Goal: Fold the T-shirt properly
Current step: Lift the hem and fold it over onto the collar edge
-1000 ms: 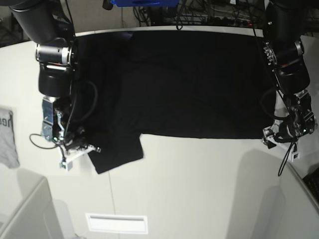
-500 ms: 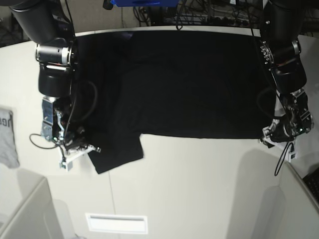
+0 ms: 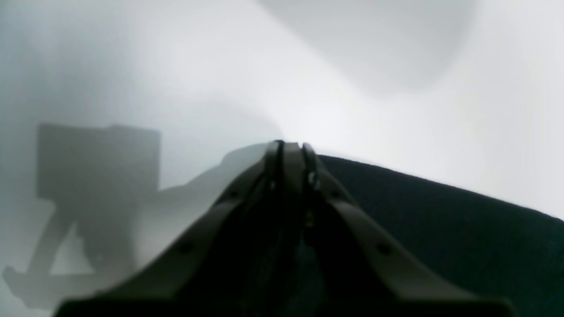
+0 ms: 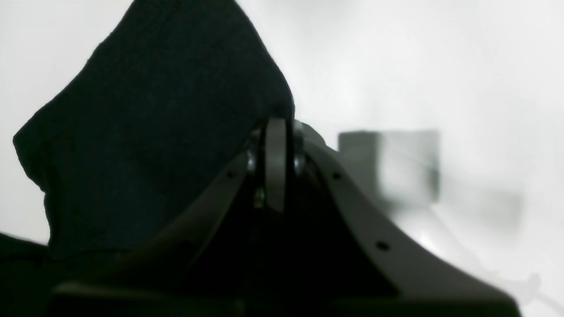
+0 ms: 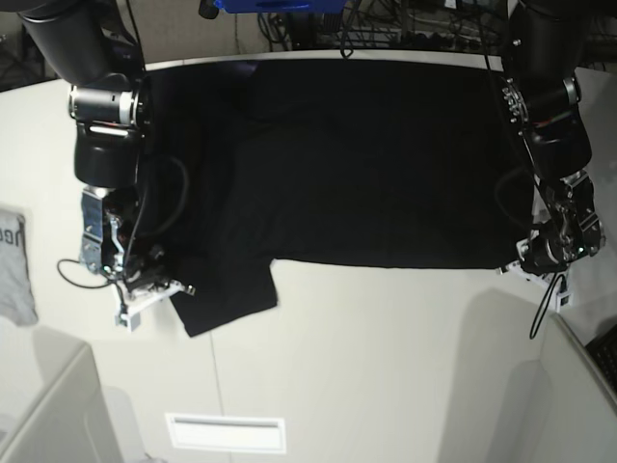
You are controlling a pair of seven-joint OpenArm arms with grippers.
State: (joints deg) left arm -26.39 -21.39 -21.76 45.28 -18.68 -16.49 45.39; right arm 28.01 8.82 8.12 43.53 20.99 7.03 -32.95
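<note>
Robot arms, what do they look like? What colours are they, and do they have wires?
Both arms are thick black tubes with a silvery metal ring at a joint. Thin black cables loop beside each one. The right gripper is dark with white parts near its tip. The left gripper is dark with white bits too. Up close, the fingers are slim and grey.

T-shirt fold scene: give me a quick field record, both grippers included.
garment: black T-shirt, spread flat, plain side up
surface: white table
left gripper: shut at the shirt's hem corner
right gripper: shut on the sleeve edge
sleeve: sticks out toward the near edge
other item: grey cloth, apart from the shirt
fold: not yet begun
</note>
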